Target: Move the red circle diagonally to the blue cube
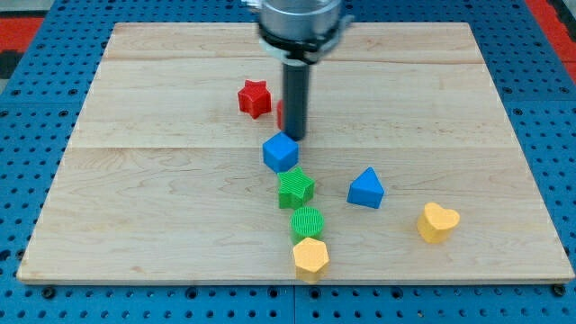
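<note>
The red circle is mostly hidden behind my rod; only a red sliver shows at the rod's left side. My tip rests on the board just in front of it, directly above the blue cube and almost touching its top right corner. A red star lies a little to the left of the rod.
Below the blue cube stand a green star, a green circle and a yellow hexagon in a line. A blue triangle and a yellow heart lie at the right. The wooden board sits on a blue pegboard.
</note>
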`<state>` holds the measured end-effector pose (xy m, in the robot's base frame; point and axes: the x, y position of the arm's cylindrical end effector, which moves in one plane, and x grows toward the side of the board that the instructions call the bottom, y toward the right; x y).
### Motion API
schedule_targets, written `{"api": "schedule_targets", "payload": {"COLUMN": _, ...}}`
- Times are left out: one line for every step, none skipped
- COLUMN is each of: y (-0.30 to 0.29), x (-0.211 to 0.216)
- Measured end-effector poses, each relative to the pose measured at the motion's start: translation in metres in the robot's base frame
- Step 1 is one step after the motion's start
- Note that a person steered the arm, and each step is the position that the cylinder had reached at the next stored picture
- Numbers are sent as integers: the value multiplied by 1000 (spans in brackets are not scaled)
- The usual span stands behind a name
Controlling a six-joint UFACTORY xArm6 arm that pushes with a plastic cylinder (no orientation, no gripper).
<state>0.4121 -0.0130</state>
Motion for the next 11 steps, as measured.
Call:
{"api": "schedule_targets", "payload": {"y": -36, "x": -26}}
{"api": "schedule_targets", "payload": {"y": -35, "x": -22}}
{"api": "schedule_targets", "payload": {"y": -34, "x": -22}}
{"api": "schedule_targets", "payload": {"y": -34, "x": -22}}
{"api": "schedule_targets", "payload": {"y": -20, "x": -22}}
{"api": "schedule_targets", "payload": {"y": -19, "x": -22}}
{"api": "schedule_targets", "payload": {"y": -13, "x": -22}}
{"api": "schedule_targets", "payload": {"y": 62, "x": -22}}
{"api": "schedule_targets", "payload": {"y": 143, "x": -8}}
{"api": "schedule_targets", "payload": {"y": 172, "x": 40}}
{"api": "schedule_targets", "payload": {"y": 169, "x": 59}}
